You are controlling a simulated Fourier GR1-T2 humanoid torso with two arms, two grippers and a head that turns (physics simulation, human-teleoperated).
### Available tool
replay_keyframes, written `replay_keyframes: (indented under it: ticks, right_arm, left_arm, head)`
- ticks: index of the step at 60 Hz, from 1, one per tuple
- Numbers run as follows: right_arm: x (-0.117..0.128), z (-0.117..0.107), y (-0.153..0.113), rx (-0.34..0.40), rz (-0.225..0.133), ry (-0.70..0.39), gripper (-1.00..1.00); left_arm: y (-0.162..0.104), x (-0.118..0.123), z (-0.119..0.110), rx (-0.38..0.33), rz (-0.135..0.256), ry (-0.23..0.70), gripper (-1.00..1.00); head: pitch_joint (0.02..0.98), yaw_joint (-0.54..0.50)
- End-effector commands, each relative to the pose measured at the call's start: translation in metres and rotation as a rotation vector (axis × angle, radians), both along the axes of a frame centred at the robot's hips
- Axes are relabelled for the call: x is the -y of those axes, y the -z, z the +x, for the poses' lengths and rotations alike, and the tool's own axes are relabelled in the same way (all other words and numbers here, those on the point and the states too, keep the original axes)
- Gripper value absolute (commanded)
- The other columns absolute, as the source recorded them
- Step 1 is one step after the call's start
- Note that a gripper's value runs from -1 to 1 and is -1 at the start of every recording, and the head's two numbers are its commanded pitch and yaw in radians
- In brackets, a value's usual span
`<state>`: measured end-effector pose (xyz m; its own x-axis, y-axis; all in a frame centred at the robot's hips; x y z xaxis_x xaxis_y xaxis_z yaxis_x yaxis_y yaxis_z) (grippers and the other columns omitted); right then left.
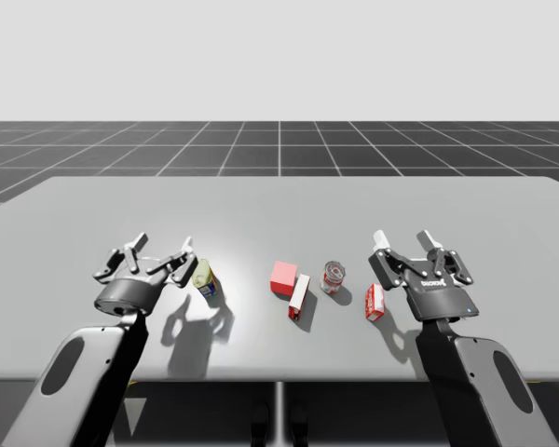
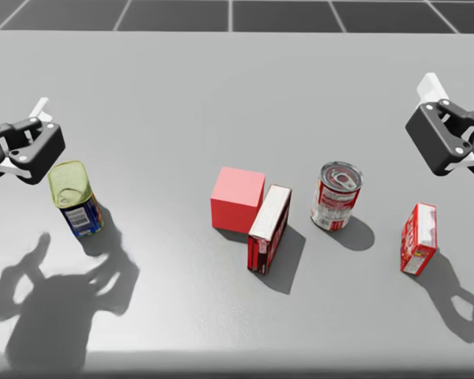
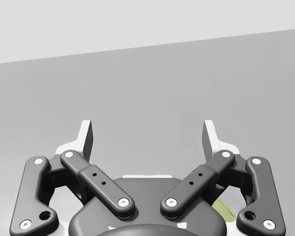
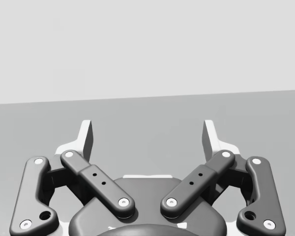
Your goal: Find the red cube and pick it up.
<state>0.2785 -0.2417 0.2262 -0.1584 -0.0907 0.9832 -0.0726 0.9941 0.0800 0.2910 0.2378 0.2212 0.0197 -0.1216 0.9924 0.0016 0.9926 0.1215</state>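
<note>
Five things stood on the grey table (image 1: 279, 200) in front of me, and the red cube (image 2: 237, 199) was one of them. It sat near the middle of the table, flat on one face, between my two arms and well apart from both. Just beside it, on my right, stood a red-and-white box (image 2: 268, 227), tall and thin. It was so close to the cube's corner that I could not tell whether the two touched. Further right stood a red-and-white can (image 2: 336, 196), upright and apart from that box. Beyond it was a small red box (image 2: 419, 238), also upright, near my right arm. Off on my left stood a green-topped can (image 2: 74, 198) with a blue label, well apart from the cube.

My left gripper (image 1: 163, 250) hung above the table just beside the green-topped can, its fingers spread wide with nothing between them. In the left wrist view a sliver of the can's rim showed under the gripper, on its right finger's side, and grey table lay ahead of the fingers. My right gripper (image 1: 405, 244) hung above the table near the small red box, to its right. Its fingers were spread wide too and held nothing, and the right wrist view showed grey table ahead of them. Neither gripper touched the cube.
</note>
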Motion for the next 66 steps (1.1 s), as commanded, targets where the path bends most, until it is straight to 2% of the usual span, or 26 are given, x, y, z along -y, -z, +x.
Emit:
replay_keyframes:
  ticks: [1,5,14,17,25,28,31,35,40,48,51,54,57,60,63,66]
  right_arm:
    - [0.002,0.001,0.000,-0.003,0.003,0.008,-1.00]
    - [0.002,0.001,0.001,-0.003,0.003,0.009,-1.00]
    - [0.001,0.001,0.001,-0.002,0.000,0.008,-1.00]
    - [0.001,0.002,0.001,-0.001,0.000,0.009,-1.00]
    - [0.002,0.001,0.001,0.003,-0.003,0.012,-1.00]
    - [0.002,0.001,0.001,0.004,-0.004,0.012,-1.00]
    - [0.002,0.001,0.001,0.005,-0.003,0.012,-1.00]
    - [0.002,0.001,0.000,0.006,-0.003,0.012,-1.00]
    - [0.002,0.001,0.000,0.007,-0.003,0.013,-1.00]
    - [0.001,0.001,0.000,0.008,-0.007,0.014,-1.00]
    - [0.001,0.001,0.001,0.008,-0.010,0.013,-1.00]
    - [0.001,0.001,0.001,0.007,-0.012,0.012,-1.00]
    - [0.001,0.001,0.001,0.007,-0.016,0.012,-1.00]
    - [0.001,0.001,0.001,0.007,-0.017,0.012,-1.00]
    - [0.001,0.002,0.001,0.007,-0.017,0.012,-1.00]
    - [0.001,0.001,0.001,0.007,-0.018,0.011,-1.00]
  left_arm:
    - [-0.009,0.016,-0.022,-0.058,-0.036,0.092,-1.00]
    - [-0.014,0.024,-0.036,-0.065,-0.030,0.148,-1.00]
    - [-0.023,0.041,-0.066,-0.098,-0.057,0.304,-1.00]
    - [-0.023,0.048,-0.077,-0.113,-0.048,0.355,-1.00]
    - [-0.014,0.064,-0.098,-0.158,-0.031,0.433,-1.00]
    - [-0.009,0.069,-0.104,-0.165,-0.013,0.450,-1.00]
    - [-0.004,0.074,-0.109,-0.188,-0.027,0.481,-1.00]
    - [0.005,0.081,-0.114,-0.208,-0.028,0.516,-1.00]
    - [0.014,0.088,-0.117,-0.226,-0.039,0.543,-1.00]
    - [0.028,0.097,-0.110,-0.261,-0.084,0.585,-1.00]
    - [0.032,0.100,-0.104,-0.260,-0.079,0.577,-1.00]
    - [0.036,0.102,-0.099,-0.272,-0.096,0.586,-1.00]
    - [0.041,0.106,-0.092,-0.281,-0.089,0.574,-1.00]
    - [0.044,0.108,-0.088,-0.296,-0.100,0.578,-1.00]
    - [0.050,0.114,-0.081,-0.303,-0.087,0.563,-1.00]
    - [0.053,0.118,-0.076,-0.312,-0.091,0.561,-1.00]
  head:
    - [0.826,-0.02]
    - [0.829,-0.02]
    - [0.828,-0.01]
    - [0.827,-0.01]
    - [0.826,-0.01]
    - [0.826,-0.01]
    - [0.827,-0.01]
    - [0.825,-0.01]
    - [0.823,-0.01]
    - [0.824,0.00]
    - [0.825,0.00]
    - [0.827,0.00]
    - [0.828,0.00]
    - [0.829,0.00]
    - [0.831,0.00]
    - [0.832,0.00]
